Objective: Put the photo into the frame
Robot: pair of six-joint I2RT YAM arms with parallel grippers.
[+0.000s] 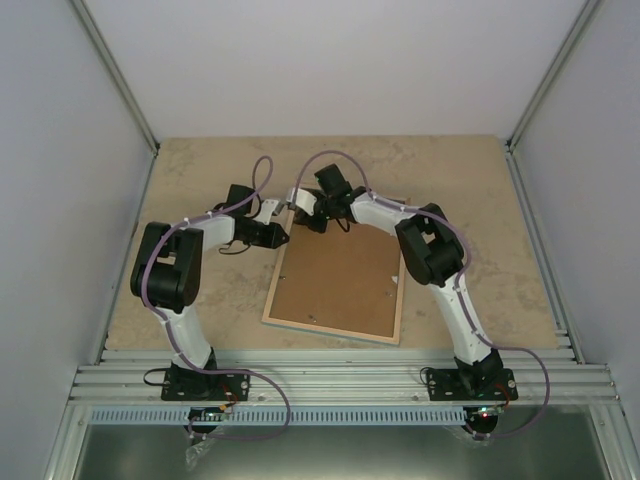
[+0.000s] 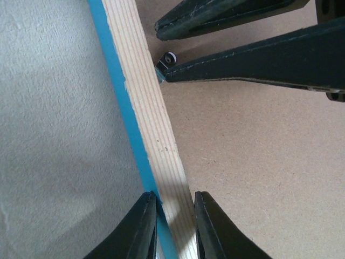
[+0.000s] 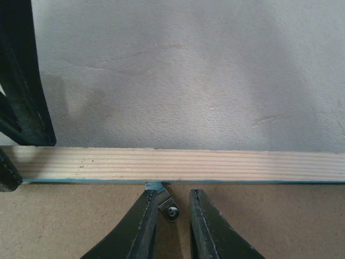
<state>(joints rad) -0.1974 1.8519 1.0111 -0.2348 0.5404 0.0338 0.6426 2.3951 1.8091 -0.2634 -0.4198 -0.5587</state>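
The frame (image 1: pixel 335 333) lies face down on the table, its light wood back up and a brown backing board (image 1: pixel 340 280) set in it. The photo is hidden. At the frame's far left corner, my left gripper (image 1: pixel 283 232) is slightly open around the frame's wood rail (image 2: pixel 145 108); its two fingertips (image 2: pixel 175 200) are at the rail's turquoise outer edge and its inner edge. My right gripper (image 1: pixel 312 222) stands just inside the left rail. Its jaws (image 3: pixel 172 195) are slightly open around a small metal turn tab (image 3: pixel 169 209), and the left finger touches the tab.
Beige stone-patterned tabletop (image 1: pixel 200 170) surrounds the frame, with grey walls on three sides. The right gripper's fingers (image 2: pixel 242 70) show in the left wrist view beside the tab (image 2: pixel 168 58). The left gripper's fingers (image 3: pixel 21 97) show at the left of the right wrist view.
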